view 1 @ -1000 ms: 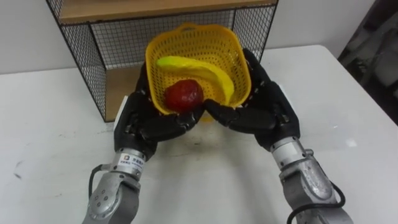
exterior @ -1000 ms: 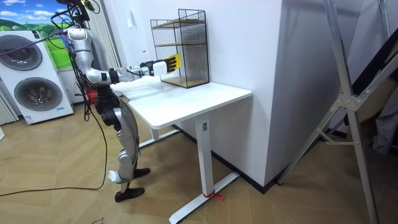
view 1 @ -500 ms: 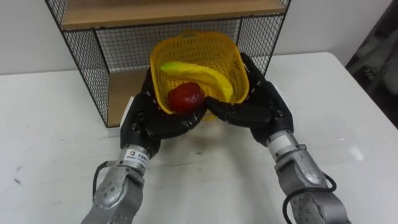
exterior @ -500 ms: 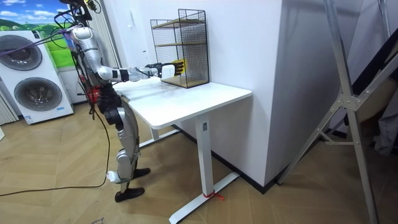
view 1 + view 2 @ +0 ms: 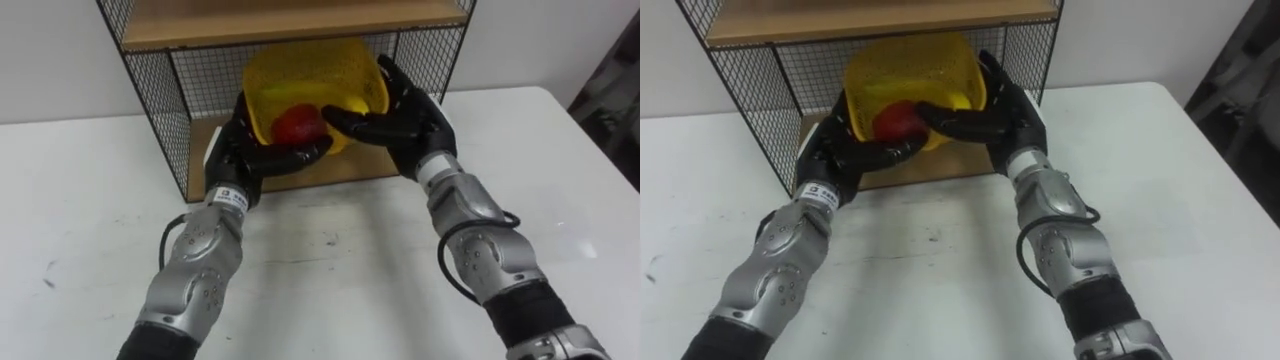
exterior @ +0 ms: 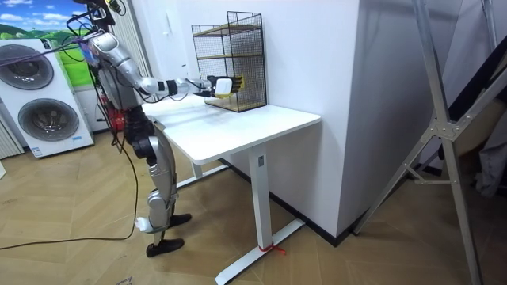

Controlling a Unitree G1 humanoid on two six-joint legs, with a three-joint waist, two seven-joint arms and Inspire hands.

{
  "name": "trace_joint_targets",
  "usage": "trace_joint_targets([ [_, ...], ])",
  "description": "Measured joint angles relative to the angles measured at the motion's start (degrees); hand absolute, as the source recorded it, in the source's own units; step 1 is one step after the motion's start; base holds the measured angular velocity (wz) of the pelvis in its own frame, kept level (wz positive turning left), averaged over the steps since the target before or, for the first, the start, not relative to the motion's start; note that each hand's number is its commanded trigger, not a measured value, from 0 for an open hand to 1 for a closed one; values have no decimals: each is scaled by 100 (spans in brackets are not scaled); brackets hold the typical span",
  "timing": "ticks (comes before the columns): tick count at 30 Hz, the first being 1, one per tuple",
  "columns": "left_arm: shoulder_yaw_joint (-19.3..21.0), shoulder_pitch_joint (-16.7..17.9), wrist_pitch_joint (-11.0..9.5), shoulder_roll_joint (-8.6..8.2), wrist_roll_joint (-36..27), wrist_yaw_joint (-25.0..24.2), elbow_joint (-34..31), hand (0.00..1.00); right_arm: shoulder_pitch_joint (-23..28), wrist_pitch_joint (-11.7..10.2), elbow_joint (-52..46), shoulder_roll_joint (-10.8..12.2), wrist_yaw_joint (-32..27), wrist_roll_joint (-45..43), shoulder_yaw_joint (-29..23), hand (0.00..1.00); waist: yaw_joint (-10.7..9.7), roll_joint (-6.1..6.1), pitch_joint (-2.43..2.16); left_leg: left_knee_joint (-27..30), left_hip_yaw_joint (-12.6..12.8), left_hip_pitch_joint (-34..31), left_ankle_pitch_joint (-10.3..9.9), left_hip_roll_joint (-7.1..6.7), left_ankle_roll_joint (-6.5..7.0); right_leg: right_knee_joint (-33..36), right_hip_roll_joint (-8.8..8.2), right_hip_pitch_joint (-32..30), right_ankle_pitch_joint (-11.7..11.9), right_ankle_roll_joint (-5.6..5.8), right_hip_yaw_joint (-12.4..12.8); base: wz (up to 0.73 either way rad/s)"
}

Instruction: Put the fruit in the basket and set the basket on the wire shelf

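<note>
A yellow mesh basket (image 5: pixel 312 72) is tipped with its mouth towards me, partly inside the lower opening of the black wire shelf (image 5: pixel 150 92). A red apple (image 5: pixel 298 124) and a yellow banana (image 5: pixel 353 103) lie in it. My left hand (image 5: pixel 250 158) grips the basket's left side from below, its thumb across the near rim. My right hand (image 5: pixel 405 118) holds the right side, thumb hooked over the rim beside the apple. In the room view the basket (image 6: pixel 230 83) is at the shelf's front, at the end of both outstretched arms.
The shelf has a wooden bottom board (image 5: pixel 335 170) and a wooden upper board (image 5: pixel 280 16) just above the basket. It stands at the back of a white table (image 5: pixel 330 270). I stand at the table's end; washing machines (image 6: pixel 43 95) are behind me.
Both arms have stretched forward and carried the basket from in front of the shelf into its lower opening. The robot leans in, and the eye view has shifted with it.
</note>
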Motion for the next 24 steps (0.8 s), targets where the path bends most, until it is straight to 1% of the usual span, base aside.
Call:
trace_joint_targets([
  [2, 5, -65, 70, -9, 0, 69, 126, 0, -82, 85, 168, 10, -36, 1, 5, 0, 26, 2, -1, 6, -14, -7, 0, -3, 0, -2, -2, 7, 0, 0, -27, 6],
  [4, 93, -274, 185, -90, 0, 99, 382, 0, -282, 194, 495, 5, -40, 2, 3, 0, 26, 2, -1, 7, -69, -3, 2, -26, -3, -40, -12, 43, 0, 0, -93, 13],
  [5, 105, -356, 204, -112, 1, 105, 475, 0, -330, 208, 578, 7, -40, 2, 3, 0, 32, 4, -2, 7, -72, 10, 2, -31, -3, -77, -15, 68, 1, -1, -92, 7],
  [6, 153, -524, 250, -140, -1, 117, 650, 0, -425, 245, 713, 12, -46, 2, 3, 0, 59, 23, -5, 6, -73, 23, 2, -33, -3, -106, -15, 86, 10, -3, -92, 0],
  [9, 329, -736, 300, -158, -46, 123, 900, 0, -570, 292, 835, 56, -43, 29, 4, 0, 60, 40, 0, -2, -80, 50, 4, -42, 0, -118, -20, 129, 11, -1, -92, 0],
  [12, 351, -819, 384, -151, -113, 193, 1023, 0, -652, 314, 1026, 77, -42, 84, 2, 0, 58, 55, 2, -15, -82, 111, 3, -52, 0, -183, -23, 191, 24, 6, -107, 0],
  [14, 363, -891, 396, -148, -107, 195, 1116, 0, -705, 329, 1202, 100, -42, 81, 3, 0, 65, 66, 2, -29, -92, 108, 4, -52, 0, -181, -23, 186, 26, 5, -128, 2],
  [17, 451, -891, 411, -147, -105, 176, 1137, 0, -709, 437, 1326, 133, -41, 77, 3, 0, 64, 71, 1, -40, -92, 106, 4, -52, -1, -178, -23, 178, 25, 5, -135, 0],
  [22, 480, -892, 425, -142, -105, 157, 1143, 0, -713, 439, 1389, 143, -38, 73, 3, 0, 63, 79, 0, -47, -100, 100, 4, -56, -1, -179, -25, 170, 25, 5, -140, 0],
  [24, 524, -892, 457, -123, -114, 147, 1143, 0, -713, 441, 1397, 141, -38, 77, -11, 0, 45, 84, -2, -59, -143, 99, 4, -69, -1, -180, -25, 199, 25, 5, -171, 7],
])
